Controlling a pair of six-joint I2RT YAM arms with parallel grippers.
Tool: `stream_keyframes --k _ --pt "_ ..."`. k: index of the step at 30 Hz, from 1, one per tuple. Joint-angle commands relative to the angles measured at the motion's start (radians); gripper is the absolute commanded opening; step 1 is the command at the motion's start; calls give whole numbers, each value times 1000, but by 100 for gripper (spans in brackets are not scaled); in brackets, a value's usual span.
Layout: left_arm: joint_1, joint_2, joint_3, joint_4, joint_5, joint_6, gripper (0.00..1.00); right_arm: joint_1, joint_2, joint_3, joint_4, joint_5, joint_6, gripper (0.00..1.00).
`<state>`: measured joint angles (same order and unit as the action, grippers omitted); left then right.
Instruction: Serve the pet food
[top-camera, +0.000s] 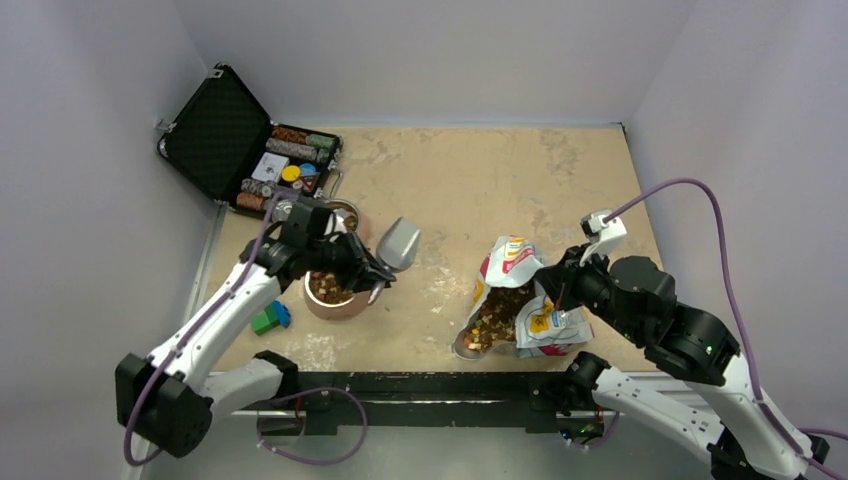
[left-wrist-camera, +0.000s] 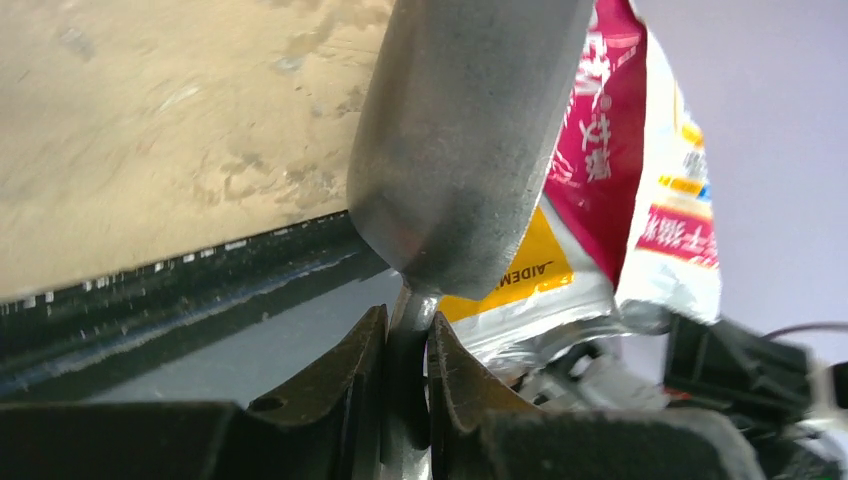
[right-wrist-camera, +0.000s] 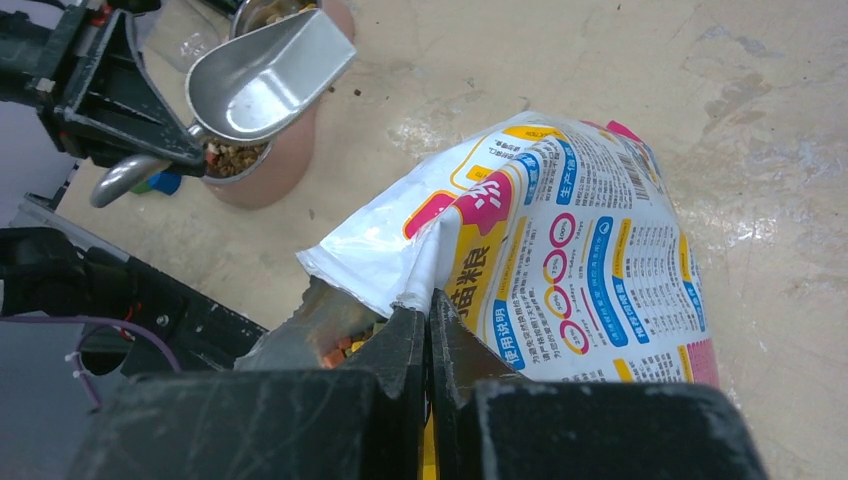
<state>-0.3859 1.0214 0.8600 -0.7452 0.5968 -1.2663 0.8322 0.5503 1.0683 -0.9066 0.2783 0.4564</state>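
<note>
My left gripper (top-camera: 372, 276) is shut on the handle of a metal scoop (top-camera: 397, 244), which it holds just right of a pink bowl (top-camera: 335, 305) holding pet food kibble (top-camera: 326, 287). In the left wrist view the scoop (left-wrist-camera: 455, 140) fills the middle, its handle pinched between my fingers (left-wrist-camera: 405, 340). The scoop looks empty in the right wrist view (right-wrist-camera: 265, 75). My right gripper (right-wrist-camera: 428, 310) is shut on the torn edge of the glossy white food bag (right-wrist-camera: 560, 250). The bag (top-camera: 520, 300) lies open on the table with kibble (top-camera: 495, 315) showing inside.
An open black case (top-camera: 235, 140) with coloured chips stands at the back left. A second metal bowl (top-camera: 343, 213) sits behind the pink one. Green and blue toy blocks (top-camera: 270, 318) lie left of the pink bowl. A black rail (top-camera: 420, 385) runs along the table's near edge.
</note>
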Motion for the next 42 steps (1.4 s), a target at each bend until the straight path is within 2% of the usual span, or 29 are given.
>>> stream_keyframes --k 1,4,7,14,15,17,22,25,27,30,33,35,37,38,42 --pt "-125 149 101 253 23 319 0 -2 6 83 80 56 26 0" --pt "-188 268 139 322 -27 393 0 -2 -8 85 96 67 37 0" --pt "-200 412 157 339 -20 350 0 -2 14 104 56 77 56 0" --pt "-201 621 176 241 -38 380 0 -2 18 115 11 103 112 0" --pt "-201 633 172 240 -38 388 3 -2 21 113 5 99 117 0" --pt "-201 649 174 215 -52 412 15 -2 22 108 -2 93 129 0" --pt "-200 619 211 81 -126 514 50 -2 16 94 -15 79 147 0" --pt "-200 539 236 -54 -207 576 75 -2 26 91 -15 72 141 0" --pt "-201 456 245 -125 -248 592 80 -2 40 94 -12 70 125 0" --pt "-205 333 254 -166 -239 626 79 -2 63 101 0 73 89 0" --pt "-235 251 288 -134 -125 682 73 -2 91 123 0 69 67 0" --pt "-292 224 329 -89 -43 720 74 -2 98 127 6 54 53 0" --pt "-375 225 388 -68 -61 750 81 -2 101 124 12 42 44 0" --pt "-410 238 419 -67 -99 754 89 -2 100 122 13 39 40 0" --pt "-522 349 504 -57 -140 744 97 -2 95 117 5 31 40 0"
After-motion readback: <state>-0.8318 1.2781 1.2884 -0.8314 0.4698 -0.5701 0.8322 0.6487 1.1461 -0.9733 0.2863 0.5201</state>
